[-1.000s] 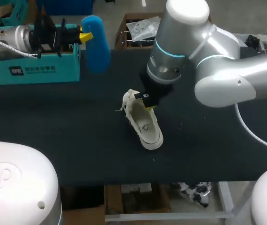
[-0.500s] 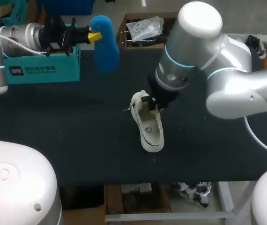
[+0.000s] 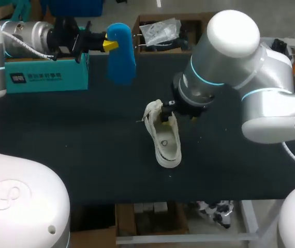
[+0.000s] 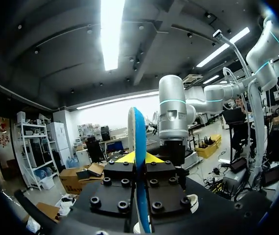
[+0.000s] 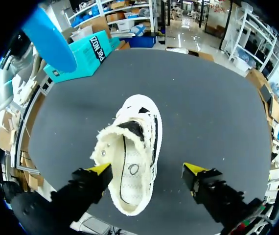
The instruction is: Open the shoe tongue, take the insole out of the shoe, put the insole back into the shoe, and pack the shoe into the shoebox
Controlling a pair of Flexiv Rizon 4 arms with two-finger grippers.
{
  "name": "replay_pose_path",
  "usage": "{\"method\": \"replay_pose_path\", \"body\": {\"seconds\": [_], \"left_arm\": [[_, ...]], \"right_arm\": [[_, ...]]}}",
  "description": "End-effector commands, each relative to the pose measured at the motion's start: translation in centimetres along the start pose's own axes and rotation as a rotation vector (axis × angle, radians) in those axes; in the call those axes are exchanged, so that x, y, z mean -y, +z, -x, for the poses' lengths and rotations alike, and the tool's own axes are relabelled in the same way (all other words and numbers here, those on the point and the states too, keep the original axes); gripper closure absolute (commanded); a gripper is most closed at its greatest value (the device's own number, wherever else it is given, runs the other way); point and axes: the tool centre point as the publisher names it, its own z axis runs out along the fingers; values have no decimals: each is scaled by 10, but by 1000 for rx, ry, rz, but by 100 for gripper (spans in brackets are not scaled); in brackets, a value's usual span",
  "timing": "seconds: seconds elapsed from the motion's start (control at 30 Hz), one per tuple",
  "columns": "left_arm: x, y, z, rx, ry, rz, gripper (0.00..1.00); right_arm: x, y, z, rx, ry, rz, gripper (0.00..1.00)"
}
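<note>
The white shoe (image 3: 164, 138) lies on the black table (image 3: 85, 150), toe toward the far edge. My right gripper (image 3: 166, 110) hangs just over its toe end. In the right wrist view that gripper (image 5: 147, 169) stands open, its yellow tips on either side of the shoe (image 5: 129, 156) and clear of it. My left gripper (image 3: 108, 44), high over the far left of the table, is shut on the blue insole (image 3: 121, 54). From the left wrist, the insole (image 4: 137, 132) shows edge-on, clamped in my left gripper (image 4: 138, 159). The teal shoebox (image 3: 44, 75) stands at the far left.
The shoebox (image 5: 83, 54) stands behind the hanging insole (image 5: 49, 39), seen from the right wrist. My right arm's large elbow (image 3: 230, 46) looms over the table's right half. Bare black surface lies left and right of the shoe.
My right gripper has opened and let go of the shoe's tongue, and the shoe shifted slightly right. My left arm carried the insole to the right.
</note>
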Motion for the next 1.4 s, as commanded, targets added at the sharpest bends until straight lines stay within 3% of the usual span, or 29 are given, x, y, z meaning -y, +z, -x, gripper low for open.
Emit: {"method": "replay_pose_path", "body": {"seconds": [0.03,0.1,0.2,0.33,0.37,0.47,0.53,0.6,0.67,0.73,0.77,1.1,1.27,1.4], "left_arm": [[10,3,-7,30,-1,51,100],[10,3,-7,30,-1,51,100],[3,9,-21,18,-105,0,100],[-1,18,-40,81,-162,-37,100],[-1,20,-46,124,-185,-82,100],[-1,25,-60,198,-209,-107,100],[-2,30,-72,227,-219,-107,100],[-2,36,-84,236,-232,-109,100],[-4,44,-93,249,-255,-101,100],[-4,50,-98,292,-321,-126,100],[-4,51,-99,291,-361,-147,100],[-8,58,-97,273,-396,-162,100],[-20,74,-91,282,-459,-187,100],[-27,84,-87,291,-513,-207,100]], "right_arm": [[3,1,2,-3,1,40,0],[3,1,2,-3,1,40,0],[2,-2,5,-40,1,48,0],[2,-18,22,-84,77,69,0],[3,-25,29,-110,147,52,0],[6,-36,49,-173,276,21,0],[9,-40,60,-220,320,1,0],[11,-43,68,-321,358,-8,0],[11,-46,69,-392,354,-76,0],[11,-46,69,-392,354,-76,0],[11,-46,69,-392,354,-76,0],[11,-46,69,-392,354,-76,0],[12,-49,63,-481,448,-189,0],[17,-58,60,-486,621,-239,0]]}}
